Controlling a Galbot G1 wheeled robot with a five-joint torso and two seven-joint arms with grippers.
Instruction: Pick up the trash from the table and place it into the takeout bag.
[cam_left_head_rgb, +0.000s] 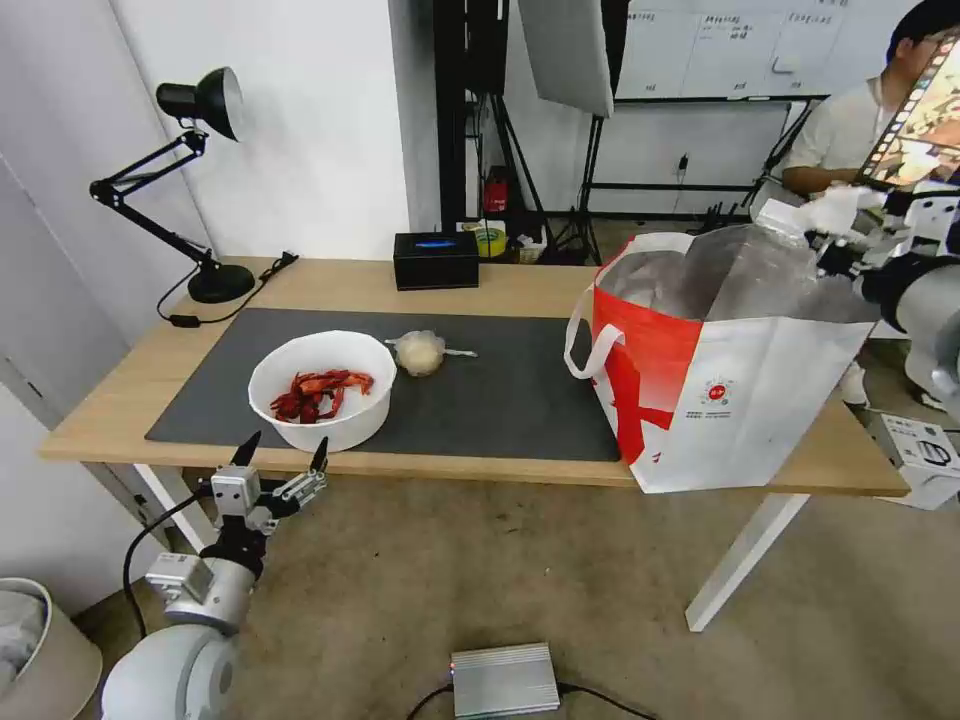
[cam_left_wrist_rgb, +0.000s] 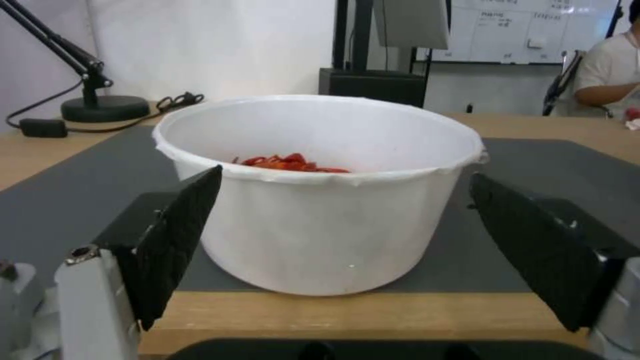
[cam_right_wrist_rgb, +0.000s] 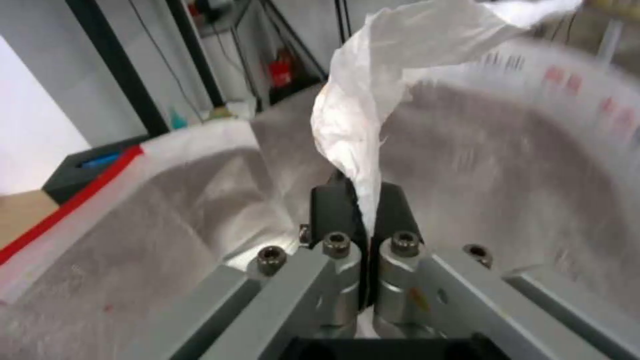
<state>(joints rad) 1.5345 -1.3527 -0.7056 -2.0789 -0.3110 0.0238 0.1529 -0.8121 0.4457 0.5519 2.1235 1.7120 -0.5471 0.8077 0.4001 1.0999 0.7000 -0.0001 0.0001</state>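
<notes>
While pinched, tissue (cam_right_wrist_rgb: 373, 105) seemingly trails upward.

White walls (cam_left_head_rgb: 320, 130), brown carpet floor (cam_left_head_rgb: 480, 590), whiteboard (cam_left_head_rgb: 720, 45) behind.

Bowl (cam_left_head_rgb: 322, 388), knotted bag (cam_left_head_rgb: 421, 352) on mat; tissue (cam_right_wrist_rgb: 373, 100) over takeout bag (cam_left_head_rgb: 740, 400)

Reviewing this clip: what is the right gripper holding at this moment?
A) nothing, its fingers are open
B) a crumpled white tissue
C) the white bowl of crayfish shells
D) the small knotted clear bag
B. In the right wrist view the right gripper is shut on the crumpled white tissue, over the foil-lined takeout bag.
</notes>
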